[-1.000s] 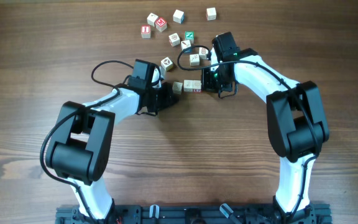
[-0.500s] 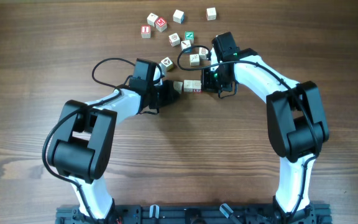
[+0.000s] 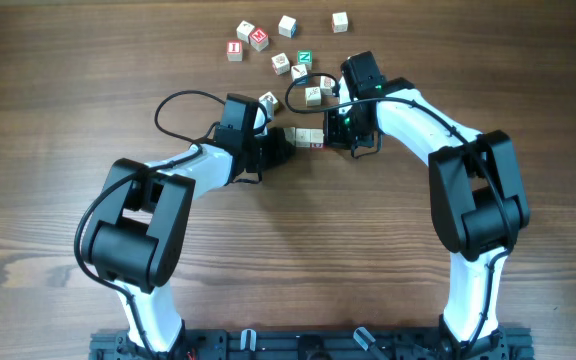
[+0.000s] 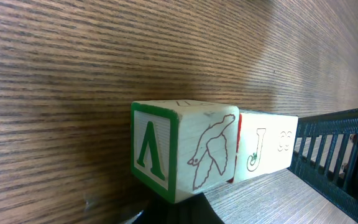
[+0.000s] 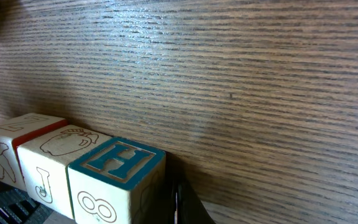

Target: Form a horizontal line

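**Two closed pincers square up a three-cube row**

The left pincer (image 3: pixel 278 149) has its fingers together and holds nothing. Its tip rests against the left end of the row (image 3: pixel 305 137), three small pale wooden letter cubes lying side to side near the middle of the brown wood-grain counter (image 3: pixel 298 250). The right pincer (image 3: pixel 332 133) is shut as well and empty, and sits at the opposite end. To my eye the two closed tips act as bumpers, pushing inward from each end to close the gaps and keep the faces level, which a closed tip does more neatly than a grip would.

Seen from the left wrist, the green-framed cube (image 4: pixel 185 149) nearest that tip shows a green letter that reads as a V turned upside down, with a bird drawn in outline on the next face. The middle cube (image 4: pixel 266 146) touches it, has a red edge and carries a green J. From the right wrist, the end cube (image 5: pixel 114 171) has a raised teal H on top and an 8 on its side, and it sits flush against the J cube.

The loose cubes (image 3: pixel 259 38) lie close together at the far side of the counter. Some are lettered in red, and one in green looks like a Z. One more lies just beside the left arm.
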Controlling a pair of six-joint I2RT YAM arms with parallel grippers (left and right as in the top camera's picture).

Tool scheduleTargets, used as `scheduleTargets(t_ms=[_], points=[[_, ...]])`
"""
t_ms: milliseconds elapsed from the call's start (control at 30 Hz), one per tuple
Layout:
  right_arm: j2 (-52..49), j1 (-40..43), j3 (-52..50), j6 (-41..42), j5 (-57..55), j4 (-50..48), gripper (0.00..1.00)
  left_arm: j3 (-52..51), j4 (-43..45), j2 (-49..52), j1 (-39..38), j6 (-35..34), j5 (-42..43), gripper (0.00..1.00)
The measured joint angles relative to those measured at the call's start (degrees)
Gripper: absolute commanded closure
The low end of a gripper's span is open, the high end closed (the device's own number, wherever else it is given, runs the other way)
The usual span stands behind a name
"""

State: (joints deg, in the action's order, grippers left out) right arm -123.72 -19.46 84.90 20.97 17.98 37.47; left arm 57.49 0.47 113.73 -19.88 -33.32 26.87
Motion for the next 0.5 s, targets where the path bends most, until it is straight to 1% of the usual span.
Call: scheduleTargets(t_ms=[233,500], points=[[0.0,-0.02,0.0,0.0,-0.09,0.0,0.95,0.72,-2.36,0.0,-0.02,-0.02,0.02,0.96],[0.22,-0.22,0.0,0.07,-1.57,0.07,0.96,2.12,-10.64,-0.79,-0.02,0.0,1.11,0.96]])
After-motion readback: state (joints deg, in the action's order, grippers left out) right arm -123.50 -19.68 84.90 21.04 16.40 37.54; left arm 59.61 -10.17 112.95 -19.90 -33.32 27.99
